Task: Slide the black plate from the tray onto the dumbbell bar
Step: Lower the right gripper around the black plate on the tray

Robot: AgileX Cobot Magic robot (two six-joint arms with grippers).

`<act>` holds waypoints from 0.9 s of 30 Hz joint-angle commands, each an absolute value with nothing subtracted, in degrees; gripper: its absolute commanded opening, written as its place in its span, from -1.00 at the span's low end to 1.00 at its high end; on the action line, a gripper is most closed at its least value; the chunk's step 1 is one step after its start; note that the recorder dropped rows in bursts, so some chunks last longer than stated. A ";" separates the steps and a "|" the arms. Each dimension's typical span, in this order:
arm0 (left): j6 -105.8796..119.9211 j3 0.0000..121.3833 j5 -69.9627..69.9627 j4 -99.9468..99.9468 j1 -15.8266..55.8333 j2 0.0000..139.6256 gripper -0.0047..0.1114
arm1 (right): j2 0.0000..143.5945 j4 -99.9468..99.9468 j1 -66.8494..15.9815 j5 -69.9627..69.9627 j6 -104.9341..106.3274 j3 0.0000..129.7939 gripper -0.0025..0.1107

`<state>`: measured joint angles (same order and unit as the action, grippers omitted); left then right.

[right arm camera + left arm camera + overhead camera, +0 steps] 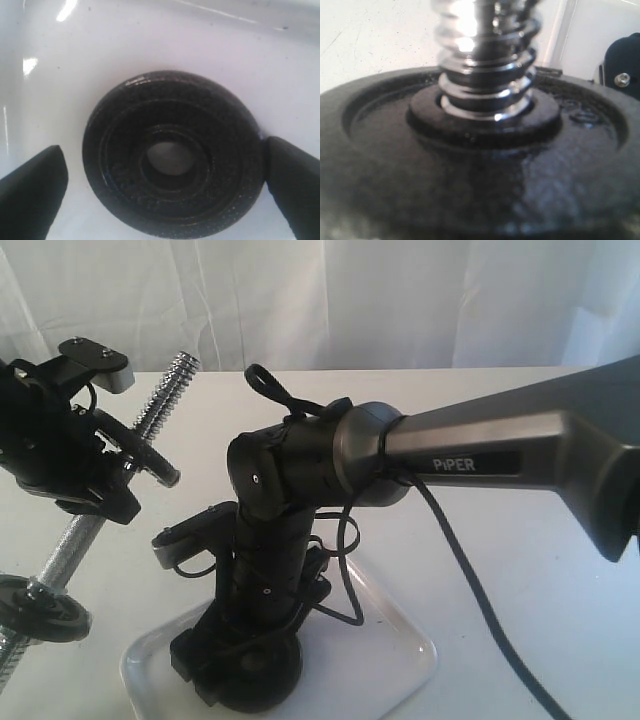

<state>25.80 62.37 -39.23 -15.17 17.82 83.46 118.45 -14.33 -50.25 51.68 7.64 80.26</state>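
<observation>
The black plate (172, 155) lies flat in the white tray (150, 40), its centre hole facing up. My right gripper (162, 147) is open and straddles it: one finger (32, 190) stands clear of the rim, the other (292, 180) is at the rim. In the exterior view the right gripper (238, 678) points down into the tray (400, 660) and partly hides the plate. The dumbbell bar (165, 390) is tilted and held off the table. My left gripper (125, 465) is shut on it at its upper disc (480, 170), with the threaded end (485, 60) poking past.
A second black disc (40, 608) sits lower on the bar near the left edge. The right arm's grey link (500, 455) and its cable (470, 580) cross above the white table (540, 640). A white curtain (330, 300) hangs behind.
</observation>
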 commanded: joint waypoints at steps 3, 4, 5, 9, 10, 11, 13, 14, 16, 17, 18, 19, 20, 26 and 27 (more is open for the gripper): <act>25.26 64.44 -38.02 -18.82 17.82 80.31 -0.92 | 120.25 -15.02 -50.30 53.98 7.55 79.36 0.90; 25.26 64.44 -38.02 -18.82 17.82 80.31 -0.92 | 120.25 -15.03 -50.30 53.98 7.44 79.36 0.90; 25.26 64.44 -38.02 -18.82 17.82 80.31 -0.92 | 120.25 -15.03 -50.30 54.11 7.19 79.36 0.90; 25.26 64.44 -38.12 -18.82 17.82 80.31 -0.92 | 120.25 -15.58 -50.30 54.11 5.30 79.36 0.90; 25.26 64.44 -38.12 -18.82 17.82 80.31 -0.92 | 120.25 -15.58 -50.30 54.11 4.63 79.36 0.90; 25.26 64.44 -38.12 -18.82 17.82 80.31 -0.92 | 120.25 -15.58 -50.30 54.11 4.59 79.36 0.90; 25.26 64.44 -38.12 -18.82 17.82 80.31 -0.92 | 120.25 -15.58 -50.30 54.11 3.98 79.36 0.90; 25.26 64.44 -38.12 -18.82 17.82 80.31 -0.92 | 120.25 -15.58 -50.30 54.11 3.85 79.36 0.90; 25.26 64.44 -38.12 -18.82 17.82 80.31 -0.92 | 120.25 -15.58 -50.30 54.11 3.85 79.36 0.90; 25.26 64.44 -38.12 -18.82 17.82 80.31 -0.92 | 120.25 -15.58 -50.30 54.44 3.85 79.36 0.90; 25.26 64.44 -38.12 -18.82 17.82 80.31 -0.92 | 120.25 -15.58 -50.30 54.51 3.85 79.36 0.90; 25.26 64.44 -38.12 -18.82 17.82 80.31 -0.92 | 120.25 -15.87 -50.30 54.65 3.85 79.36 0.90; 25.26 64.44 -38.12 -18.82 17.82 80.31 -0.92 | 120.25 -16.19 -50.30 55.17 3.85 79.36 0.90; 25.26 64.44 -38.24 -18.82 17.82 80.31 -0.92 | 120.25 -16.20 -50.30 54.50 4.23 79.36 0.90; 25.26 64.44 -38.24 -18.82 17.82 80.31 -0.92 | 120.25 -16.44 -50.30 54.49 4.23 79.36 0.90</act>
<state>25.80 62.37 -39.23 -15.17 17.82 83.46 118.45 -14.67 -50.25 53.46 4.58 80.34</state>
